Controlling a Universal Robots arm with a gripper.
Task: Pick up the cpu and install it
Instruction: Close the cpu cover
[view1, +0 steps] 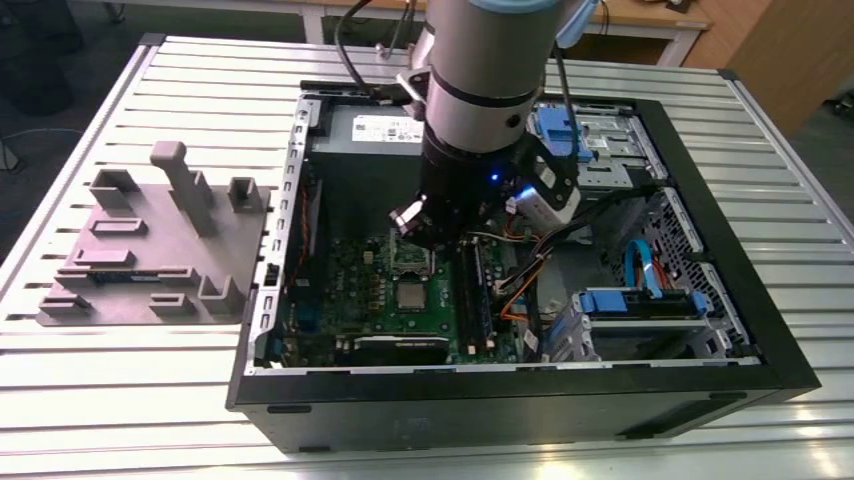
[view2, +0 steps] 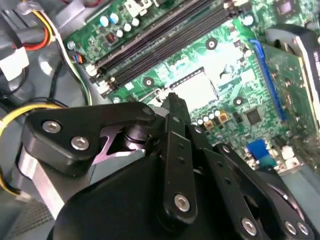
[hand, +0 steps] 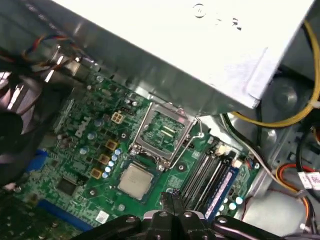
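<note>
The cpu (hand: 135, 180) is a small silver square lying flat in the socket on the green motherboard (hand: 90, 150). The socket's metal frame (hand: 162, 131) stands hinged open just beside it. In the exterior view the cpu (view1: 410, 296) sits low in the open computer case, below the arm's wrist. My gripper (hand: 167, 200) hovers a little above the board beside the cpu, on the memory-slot side. Its black fingers are shut together with nothing between them. The second wrist view shows the gripper (view2: 173, 100) pointing at the bright cpu (view2: 197, 90).
A big grey box with a white label (view1: 374, 130) fills the case's far end. Memory slots (hand: 210, 175), coloured cables (hand: 295, 175), blue drive bays (view1: 641, 300) and an expansion card (view2: 295, 75) crowd the board. A grey fixture block (view1: 147, 250) stands on the table at the exterior view's left.
</note>
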